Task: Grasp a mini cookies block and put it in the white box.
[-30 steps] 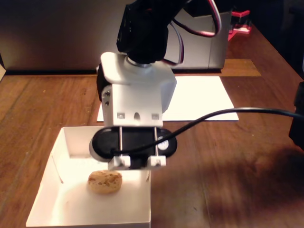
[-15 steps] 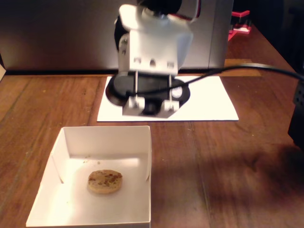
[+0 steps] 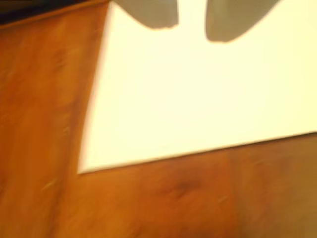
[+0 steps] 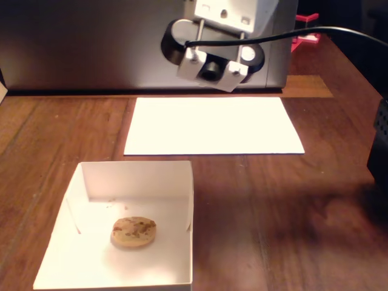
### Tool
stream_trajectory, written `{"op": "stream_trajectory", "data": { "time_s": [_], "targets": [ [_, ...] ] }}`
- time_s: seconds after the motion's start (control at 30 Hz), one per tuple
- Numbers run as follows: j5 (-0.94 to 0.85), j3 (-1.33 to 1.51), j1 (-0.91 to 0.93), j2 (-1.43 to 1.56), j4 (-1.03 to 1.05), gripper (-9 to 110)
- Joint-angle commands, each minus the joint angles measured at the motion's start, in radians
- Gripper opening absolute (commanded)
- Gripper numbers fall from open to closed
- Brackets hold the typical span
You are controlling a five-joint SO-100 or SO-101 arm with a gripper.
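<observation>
Fixed view: tool (image 3: pixel 191 22) risen to top centre, parted, empty | cookie (image 4: pixel 134 231) lies in box (image 4: pixel 182 194) | task looks complete

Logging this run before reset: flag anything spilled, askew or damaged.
Nothing stands out. The cookie lies flat inside the white box, with a few crumbs behind it. The paper sheet lies flat on the table.

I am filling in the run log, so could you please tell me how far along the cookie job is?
It looks done: the cookie lies flat on the floor of the white box, touching no wall. Nothing is in hand; the gripper shows two empty fingertips with a gap between them, over the white paper sheet. The arm's camera head is raised behind the sheet. No other cookie is visible, so nothing seems left.
</observation>
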Motion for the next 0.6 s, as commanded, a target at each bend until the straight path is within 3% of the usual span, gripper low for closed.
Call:
{"op": "stream_trajectory", "data": {
  "time_s": [0.0,0.57],
  "targets": [
    [0.009,0.098,0.032,0.186,-0.041,0],
    [0.031,0.661,0.023,0.557,-0.235,0]
  ]
}}
